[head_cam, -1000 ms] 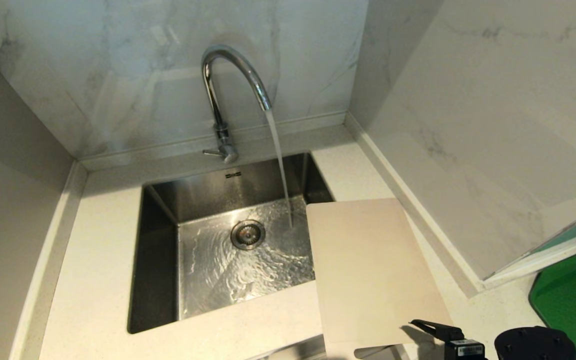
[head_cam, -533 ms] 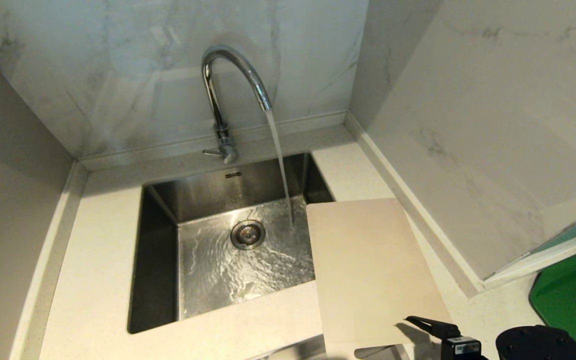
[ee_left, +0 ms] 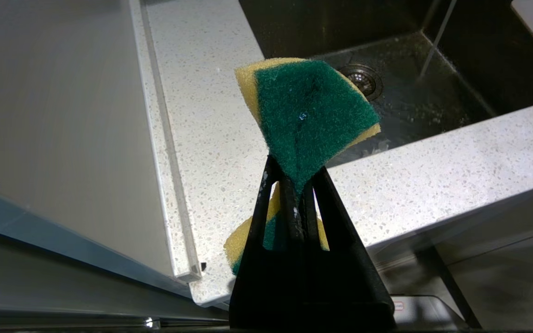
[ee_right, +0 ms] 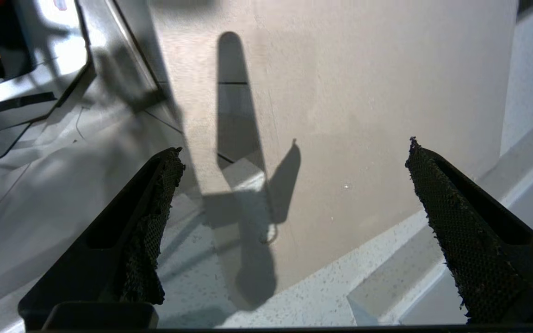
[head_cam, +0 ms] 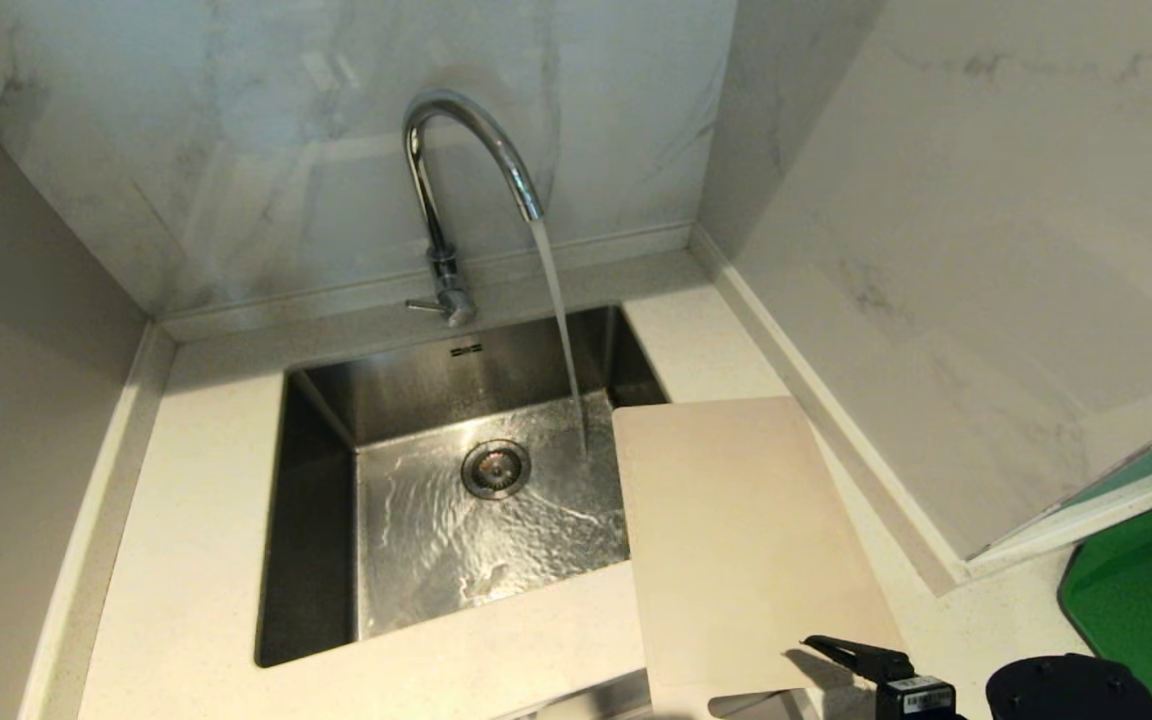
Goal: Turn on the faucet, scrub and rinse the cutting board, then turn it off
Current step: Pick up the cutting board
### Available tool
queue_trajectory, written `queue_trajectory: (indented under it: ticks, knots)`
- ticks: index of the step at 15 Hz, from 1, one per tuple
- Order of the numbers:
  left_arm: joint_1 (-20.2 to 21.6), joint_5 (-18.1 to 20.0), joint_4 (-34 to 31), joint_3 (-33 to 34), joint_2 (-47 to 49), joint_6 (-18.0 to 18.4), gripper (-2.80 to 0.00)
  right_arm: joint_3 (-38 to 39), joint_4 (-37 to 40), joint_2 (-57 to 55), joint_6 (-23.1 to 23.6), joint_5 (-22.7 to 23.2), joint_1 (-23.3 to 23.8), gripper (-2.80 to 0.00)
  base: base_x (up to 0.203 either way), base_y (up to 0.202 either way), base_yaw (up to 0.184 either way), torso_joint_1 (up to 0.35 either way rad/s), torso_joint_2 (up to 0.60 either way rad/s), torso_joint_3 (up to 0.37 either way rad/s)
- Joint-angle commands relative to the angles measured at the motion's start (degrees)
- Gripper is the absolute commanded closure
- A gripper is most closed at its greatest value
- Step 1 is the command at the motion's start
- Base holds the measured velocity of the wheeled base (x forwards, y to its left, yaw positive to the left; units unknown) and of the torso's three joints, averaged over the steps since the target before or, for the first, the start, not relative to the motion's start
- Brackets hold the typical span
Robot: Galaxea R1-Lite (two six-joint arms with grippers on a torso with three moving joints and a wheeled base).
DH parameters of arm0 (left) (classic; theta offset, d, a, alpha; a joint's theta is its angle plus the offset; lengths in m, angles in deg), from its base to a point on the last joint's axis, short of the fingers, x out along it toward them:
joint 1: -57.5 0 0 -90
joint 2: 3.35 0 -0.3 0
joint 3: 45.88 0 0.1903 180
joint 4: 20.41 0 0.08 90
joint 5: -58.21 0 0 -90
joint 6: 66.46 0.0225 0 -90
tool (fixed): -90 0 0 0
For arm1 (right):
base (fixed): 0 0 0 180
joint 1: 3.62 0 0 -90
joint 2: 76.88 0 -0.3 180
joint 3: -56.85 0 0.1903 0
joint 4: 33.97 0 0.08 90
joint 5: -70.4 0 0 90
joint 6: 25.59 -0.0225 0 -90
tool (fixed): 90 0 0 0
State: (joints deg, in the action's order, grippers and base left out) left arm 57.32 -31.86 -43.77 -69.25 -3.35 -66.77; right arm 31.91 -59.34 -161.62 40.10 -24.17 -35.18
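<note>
**Two claws in play, water running**

I am seeing the faucet [head_cam: 456,190] pouring into the sink [head_cam: 321,500]. The cutting board [head_cam: 746,545] is lying on the table [head_cam: 191,500], overhanging the sink's right edge. My right claw [ee_right: 294,185] is hovering spread wide over the board's near end; my left claw [ee_left: 296,185] is pinching a sponge [ee_left: 310,111].

You find no text you can read anywhere here. A small white label [head_cam: 916,687] sits on the right arm's black housing, and a dark mark [head_cam: 466,349] shows on the sink's back wall [head_cam: 536,355]; both are too small to make out.
</note>
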Motion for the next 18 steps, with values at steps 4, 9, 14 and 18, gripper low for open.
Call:
queue_trajectory:
  ticks: [4, 9, 14, 18]
  knots:
    - [0.0, 0.0, 0.0, 0.1, 0.0, 0.0, 0.0, 0.6, 8.0, 2.0, -1.0, 0.0, -0.6, -2.8, 0.0, 0.0, 0.0, 0.0, 0.0, 0.0]
    - [0.0, 0.0, 0.0, 0.1, 0.0, 0.0, 0.0, -4.0, 21.7, 7.8, -1.0, 0.0, -0.6, -2.8, 0.0, 0.0, 0.0, 0.0, 0.0, 0.0]
    - [0.0, 0.0, 0.0, 0.1, 0.0, 0.0, 0.0, -18.1, 52.6, 16.0, -0.8, -2.8, -0.6, -2.8, 0.0, 0.0, 0.0, 0.0, 0.0, 0.0]
    - [0.0, 0.0, 0.0, 0.1, 0.0, 0.0, 0.0, -21.4, 54.2, 10.2, -0.8, -3.9, -0.6, -2.8, 0.0, 0.0, 0.0, 0.0, 0.0, 0.0]
